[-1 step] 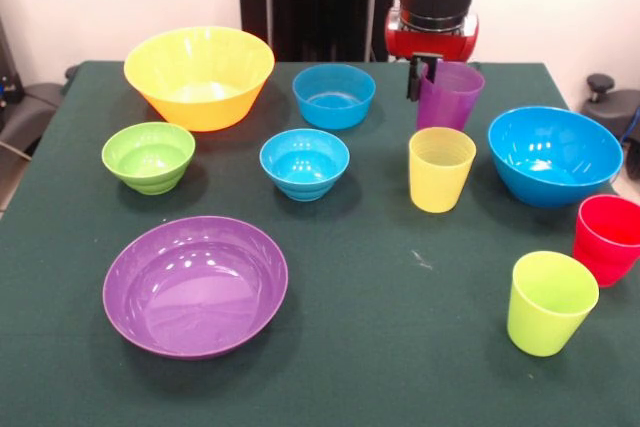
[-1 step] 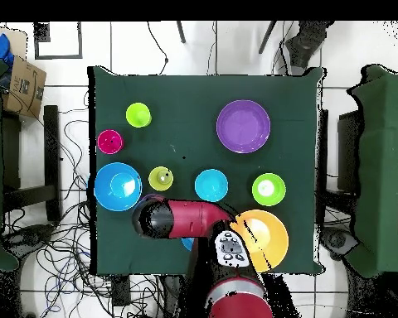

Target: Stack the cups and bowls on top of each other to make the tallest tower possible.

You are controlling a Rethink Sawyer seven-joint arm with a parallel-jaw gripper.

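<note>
My gripper (image 1: 424,79) hangs at the left rim of the purple cup (image 1: 450,97), at the table's far side; the arm (image 2: 165,219) hides that cup from above. In front of it stands the yellow cup (image 1: 441,169). The red cup (image 1: 607,238) and the lime green cup (image 1: 550,302) are near the right edge. The bowls are spread out: large yellow-orange (image 1: 200,77), two small blue (image 1: 334,95) (image 1: 304,163), green (image 1: 148,157), wide purple (image 1: 195,285), large blue (image 1: 554,155). Each cup and bowl but the purple cup stands alone, upright, on the cloth.
The dark green tablecloth (image 1: 380,347) covers the whole table. Black chairs (image 2: 364,157) stand at the sides, and a cardboard box (image 2: 20,83) lies off the table. Cables run across the floor around it.
</note>
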